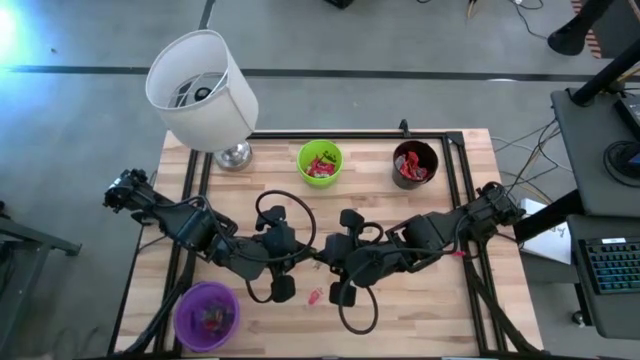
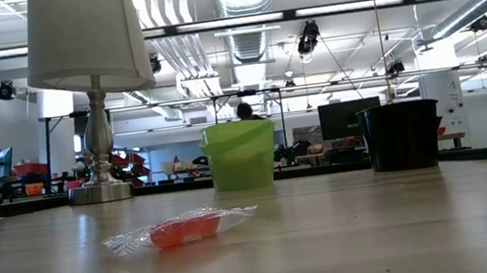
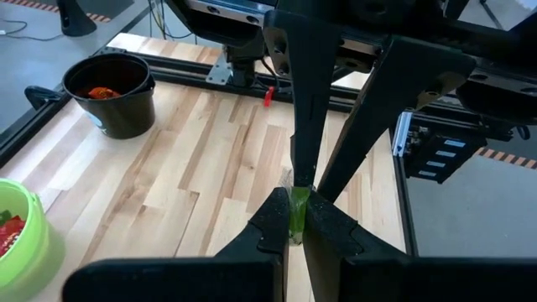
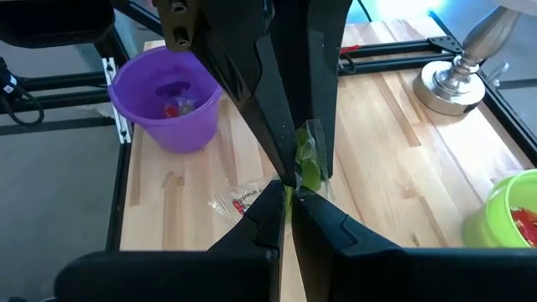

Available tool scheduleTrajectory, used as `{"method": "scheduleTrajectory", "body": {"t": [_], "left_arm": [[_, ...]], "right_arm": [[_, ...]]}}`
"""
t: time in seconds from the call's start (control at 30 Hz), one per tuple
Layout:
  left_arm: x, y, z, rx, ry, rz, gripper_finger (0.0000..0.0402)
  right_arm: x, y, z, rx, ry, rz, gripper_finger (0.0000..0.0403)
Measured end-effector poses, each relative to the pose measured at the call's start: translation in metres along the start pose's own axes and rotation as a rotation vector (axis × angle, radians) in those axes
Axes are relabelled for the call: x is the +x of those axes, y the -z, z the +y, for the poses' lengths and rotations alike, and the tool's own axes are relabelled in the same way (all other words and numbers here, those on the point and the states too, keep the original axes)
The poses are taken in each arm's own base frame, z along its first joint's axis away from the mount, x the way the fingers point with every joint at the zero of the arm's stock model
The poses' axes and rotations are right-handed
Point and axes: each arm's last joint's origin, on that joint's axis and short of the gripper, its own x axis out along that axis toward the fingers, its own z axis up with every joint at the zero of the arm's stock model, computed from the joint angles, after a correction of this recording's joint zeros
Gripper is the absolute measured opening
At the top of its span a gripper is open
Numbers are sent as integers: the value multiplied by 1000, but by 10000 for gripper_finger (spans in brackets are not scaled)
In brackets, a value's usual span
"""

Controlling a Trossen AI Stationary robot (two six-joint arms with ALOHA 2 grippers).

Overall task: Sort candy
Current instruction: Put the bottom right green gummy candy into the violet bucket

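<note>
Left gripper (image 3: pixel 295 220): jaws closed on a small green wrapped candy (image 3: pixel 298 210), met tip to tip with the other arm's fingers at mid-table.
Right gripper (image 4: pixel 288 201): jaws pinched together on the same green candy (image 4: pixel 307 168), so both grippers hold it at once, above the wood.
Meeting point: high view places the two grippers (image 1: pixel 318 262) between the arms, near the table's centre, slightly toward the front edge.
Loose candy: an orange-red piece in clear wrap (image 2: pixel 181 230) (image 1: pixel 314 297) lies flat on the table (image 1: pixel 440 310); from above it shows just in front of the grippers; the right wrist view shows a clear wrapper with red print (image 4: pixel 239 201) on the boards.
Green cup (image 1: pixel 320 163): rear centre, holding red and green sweets.
Black cup (image 1: pixel 415 165): rear right, holding red sweets.
Purple cup (image 1: pixel 206 314): front left, a few sweets inside.
Lamp (image 1: pixel 203 90): rear left, white shade, metal base on the table.
</note>
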Motion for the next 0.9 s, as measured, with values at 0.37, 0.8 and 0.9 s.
{"method": "scheduleTrajectory", "body": {"t": [0.37,0.8,0.9], "left_arm": [[0,0,0,0,2,1,3],[0,0,0,0,2,2,3],[0,0,0,13,2,2,3]], "right_arm": [[1,0,-1,-9,-6,6,13],[2,1,-1,15,2,12,13],[2,1,-1,11,1,12,13]]}}
